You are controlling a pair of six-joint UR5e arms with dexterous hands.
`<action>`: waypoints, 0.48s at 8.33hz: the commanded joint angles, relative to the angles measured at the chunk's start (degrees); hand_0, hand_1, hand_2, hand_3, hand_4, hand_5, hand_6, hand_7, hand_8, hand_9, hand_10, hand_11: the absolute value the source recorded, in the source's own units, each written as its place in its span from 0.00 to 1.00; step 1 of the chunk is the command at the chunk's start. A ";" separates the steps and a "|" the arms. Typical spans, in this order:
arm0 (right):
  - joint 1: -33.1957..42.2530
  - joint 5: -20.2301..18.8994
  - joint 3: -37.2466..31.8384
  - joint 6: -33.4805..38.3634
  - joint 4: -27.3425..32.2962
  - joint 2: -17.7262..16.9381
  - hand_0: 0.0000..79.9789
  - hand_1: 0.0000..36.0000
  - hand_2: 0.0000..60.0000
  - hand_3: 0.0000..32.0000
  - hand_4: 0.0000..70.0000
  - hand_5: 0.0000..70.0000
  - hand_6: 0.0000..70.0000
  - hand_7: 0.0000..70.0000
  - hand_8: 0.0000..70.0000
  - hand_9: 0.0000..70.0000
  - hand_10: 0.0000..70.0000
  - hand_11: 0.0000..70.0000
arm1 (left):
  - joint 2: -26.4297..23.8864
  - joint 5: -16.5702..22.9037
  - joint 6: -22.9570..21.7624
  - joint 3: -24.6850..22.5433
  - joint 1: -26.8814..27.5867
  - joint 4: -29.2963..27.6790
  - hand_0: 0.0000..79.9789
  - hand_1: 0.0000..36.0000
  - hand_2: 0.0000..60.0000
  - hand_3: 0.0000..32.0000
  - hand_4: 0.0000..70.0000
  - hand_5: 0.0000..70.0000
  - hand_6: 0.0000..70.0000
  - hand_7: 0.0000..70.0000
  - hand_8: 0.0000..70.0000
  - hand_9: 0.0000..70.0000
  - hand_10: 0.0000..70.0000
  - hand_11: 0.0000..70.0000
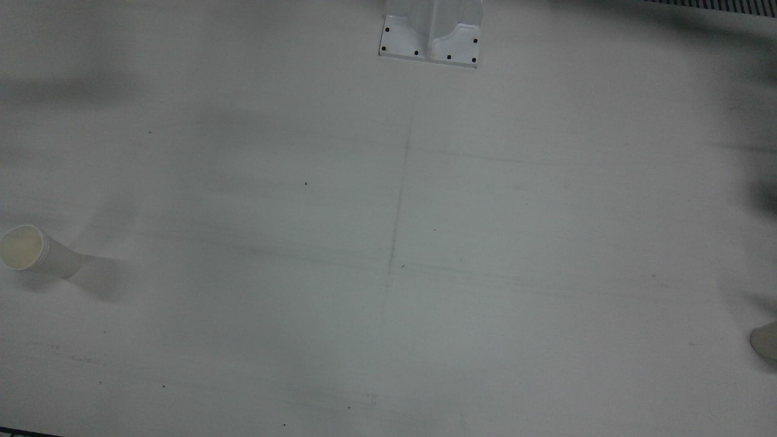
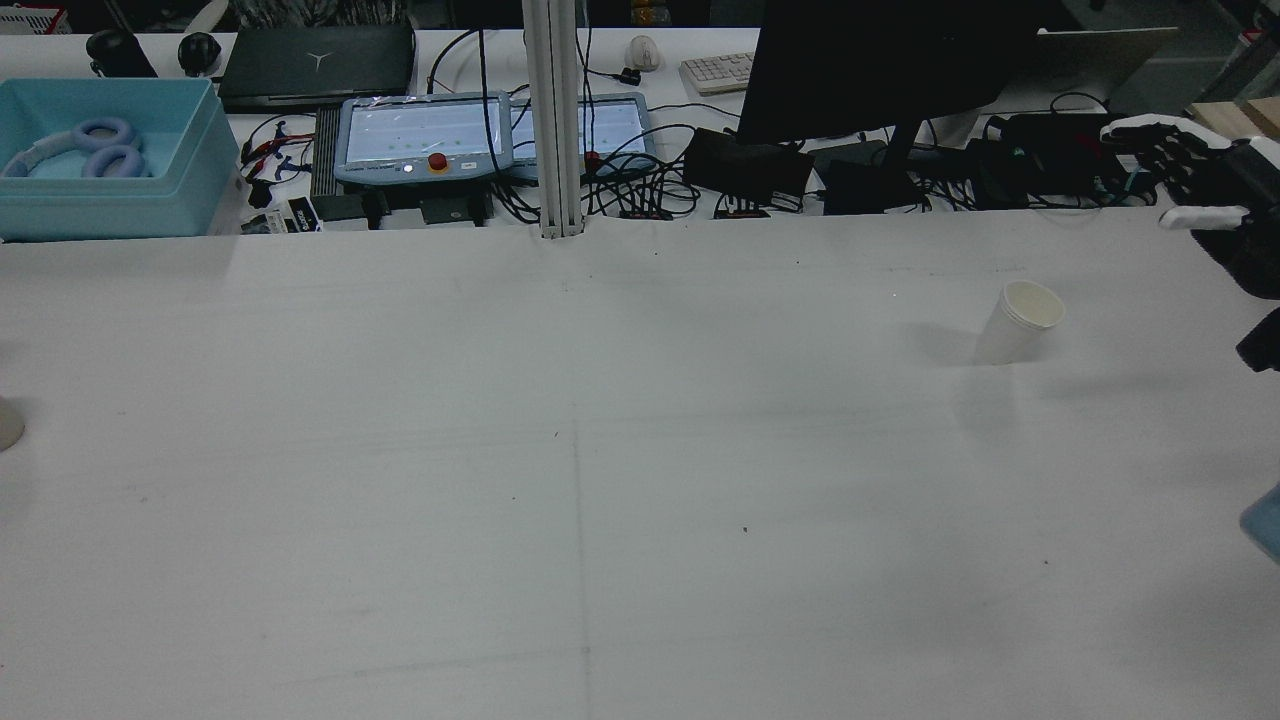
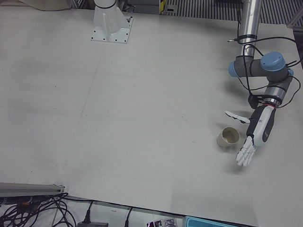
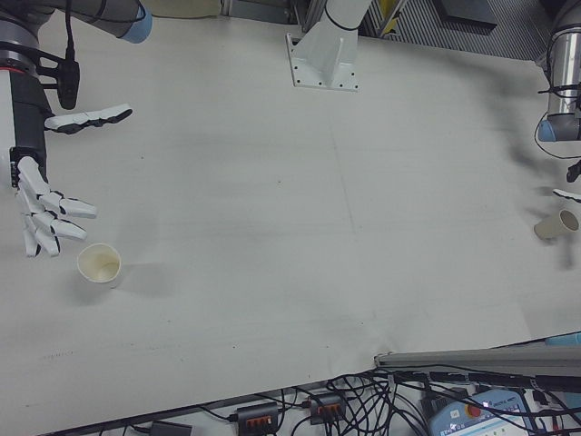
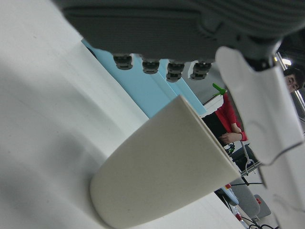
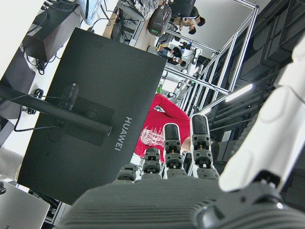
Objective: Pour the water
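Two paper cups stand upright on the white table. One cup sits just beside my left hand, whose fingers are stretched out and apart, holding nothing. That cup fills the left hand view, close under the palm. The other cup stands a short way in front of my right hand, which hovers open above the table, apart from the cup. The left cup also shows at the table's far side in the right-front view. I cannot tell what either cup holds.
A white arm pedestal is bolted at mid-table on the robot's side. Beyond the far edge are a black monitor, teach pendants, cables and a light blue box. A person in red sits in the background.
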 commanded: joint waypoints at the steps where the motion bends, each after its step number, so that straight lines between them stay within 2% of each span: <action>1: 0.00 -0.03 0.08 0.11 0.00 -0.08 0.58 0.21 0.00 0.00 0.21 0.40 0.20 0.36 0.13 0.14 0.03 0.05 | -0.57 -1.43 0.22 1.07 1.79 -0.40 0.65 0.15 0.00 0.00 0.11 0.06 0.05 0.12 0.08 0.00 0.03 0.06; 2: 0.09 -0.03 0.08 0.11 0.00 -0.08 0.58 0.21 0.00 0.00 0.21 0.40 0.20 0.36 0.13 0.14 0.03 0.05 | -1.00 -3.08 0.66 3.69 1.80 -2.57 0.65 0.15 0.00 0.00 0.11 0.06 0.05 0.12 0.07 0.00 0.03 0.07; 4: 0.18 -0.03 0.16 0.20 0.00 -0.25 0.58 0.21 0.00 0.00 0.20 0.40 0.20 0.35 0.12 0.14 0.03 0.05 | -1.36 -4.59 0.66 4.06 1.88 -3.03 0.65 0.15 0.00 0.00 0.11 0.06 0.05 0.11 0.07 0.00 0.03 0.07</action>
